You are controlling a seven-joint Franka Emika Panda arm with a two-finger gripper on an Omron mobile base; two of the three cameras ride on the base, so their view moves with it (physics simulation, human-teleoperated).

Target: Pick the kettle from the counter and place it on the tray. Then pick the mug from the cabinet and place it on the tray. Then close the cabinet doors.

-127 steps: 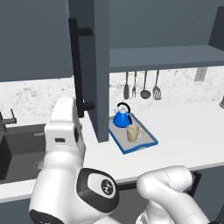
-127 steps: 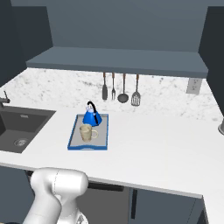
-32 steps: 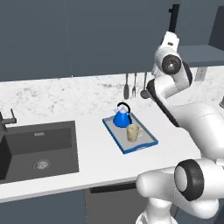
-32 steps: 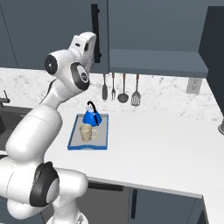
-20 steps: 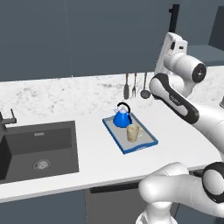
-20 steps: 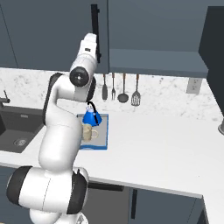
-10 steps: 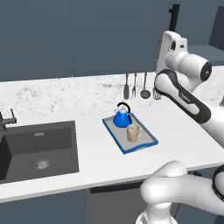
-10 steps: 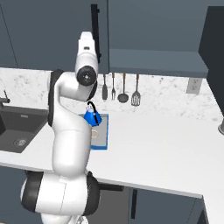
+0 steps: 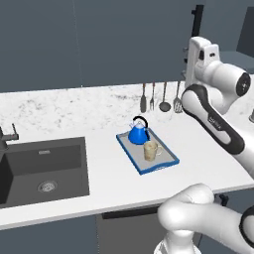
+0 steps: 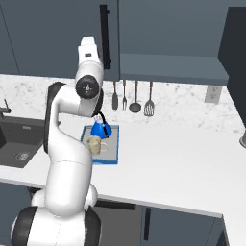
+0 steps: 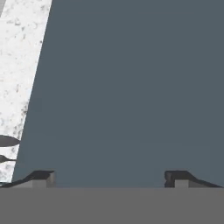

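The blue kettle [image 9: 137, 133] [image 10: 100, 127] and the beige mug [image 9: 150, 150] [image 10: 94, 144] stand side by side on the blue-rimmed tray [image 9: 155, 168] [image 10: 109, 161], on the marble counter [image 9: 99, 168]. The arm reaches high above them. My gripper [image 11: 109, 177] [image 9: 191, 53] is open, its fingertips [image 11: 41, 177] wide apart with nothing between them, facing the flat front of the left cabinet door [image 11: 131, 87] [image 10: 57, 33] at close range, beside its black bar handle [image 10: 104, 36] [image 9: 197, 17]. That door lies flush with the cabinet. The right door [image 10: 235, 48] stands open.
The dark sink [image 9: 44, 168] [image 10: 14, 139] is set in the counter to the left, with a tap [image 9: 10, 135]. Utensils [image 9: 161, 96] [image 10: 132, 98] hang on the marble backsplash [image 11: 22, 65] under the cabinet shelf [image 10: 173, 67].
The left door, open 6.3 s ago, has been shut since 1.6 s ago. In the last second the hand has shifted a little along its front; kettle, mug and tray are still.
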